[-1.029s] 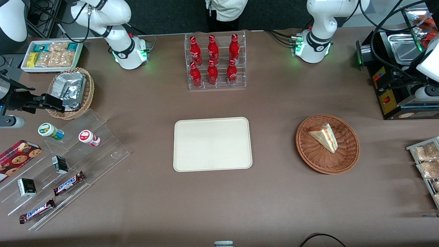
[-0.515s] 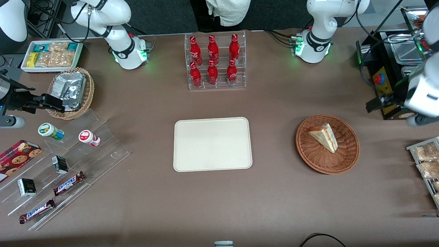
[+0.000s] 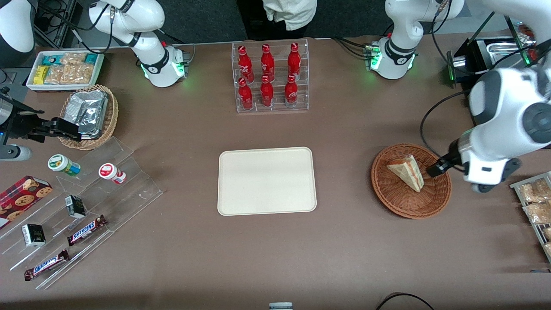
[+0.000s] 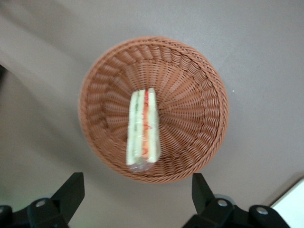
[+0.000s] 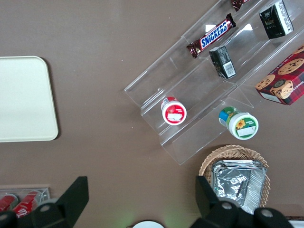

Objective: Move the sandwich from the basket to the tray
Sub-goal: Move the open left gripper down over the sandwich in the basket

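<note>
Front view: brown tabletop (image 3: 344,241) carries, largest first, the cream tray (image 3: 267,181) near the middle, empty, then the reddish-brown basket (image 3: 411,206) toward the working arm's end, well apart from the tray. Change over the last second: the left arm was at the edge of the table and has swung in, so its wrist now hangs above the basket's rim on the working arm's side, one dark fingertip showing just beside the sandwich (image 3: 406,171). Basket, tray and sandwich have not shifted. Wrist view confirms the approach: the basket (image 4: 209,76) sits almost whole under the camera, the sandwich (image 4: 142,129) lying in it on its side, red and green filling edge visible, near the rim closest to the gripper (image 4: 137,194). Jaws spread wide, nothing between them, both tips clear above the wicker and not yet straddling the wedge. Judgement: reach phase nearly complete, grasp not begun; sandwich remains in the basket. Next move likely needs a short advance to centre over the wedge, then descent. Soft bread, so a light squeeze; risk of catching the rim.
</note>
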